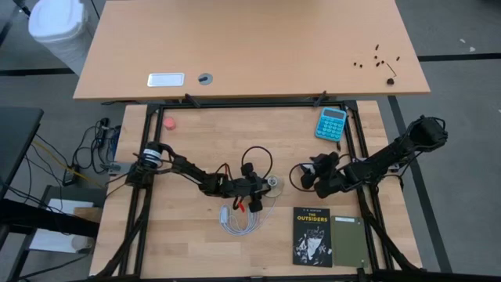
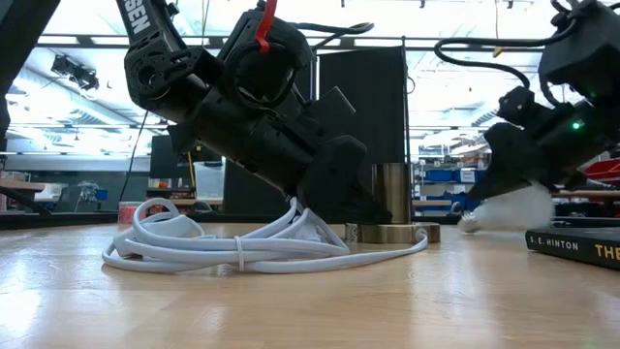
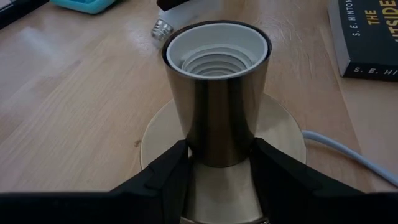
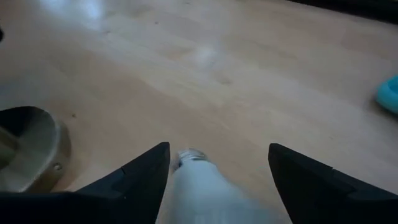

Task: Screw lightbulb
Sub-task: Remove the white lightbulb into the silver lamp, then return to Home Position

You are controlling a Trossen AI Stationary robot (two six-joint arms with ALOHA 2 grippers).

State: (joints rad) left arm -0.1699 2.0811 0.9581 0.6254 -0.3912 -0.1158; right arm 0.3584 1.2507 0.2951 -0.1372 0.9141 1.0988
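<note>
Left claw [image 3: 217,165]: fingers closed tight on the lower part of the socket [image 3: 217,93], a brushed-metal tube standing upright on its round brass-coloured base plate [image 3: 280,134]. Threaded white insert of the socket is open to view. Socket stands near the middle of the wooden surface [image 1: 196,243], slightly toward the right edge. The low view shows the left arm leaning down over the white cable [image 2: 242,247], which lies coiled just in front of the socket, toward the front edge.

Right claw [image 4: 217,168]: fingers part-way open, one on each side of the lightbulb [image 4: 199,183]. From these views I cannot tell whether the fingers actually press on the glass. Lightbulb is on its side, white glass between the fingers, metal screw base pointing toward the socket. It is low at the surface, just to the right of the socket and apart from it.

Black paperback book [image 1: 312,235] lies flat near the front edge, right of centre. Blue calculator [image 1: 331,123] sits near the back edge, right side.
</note>
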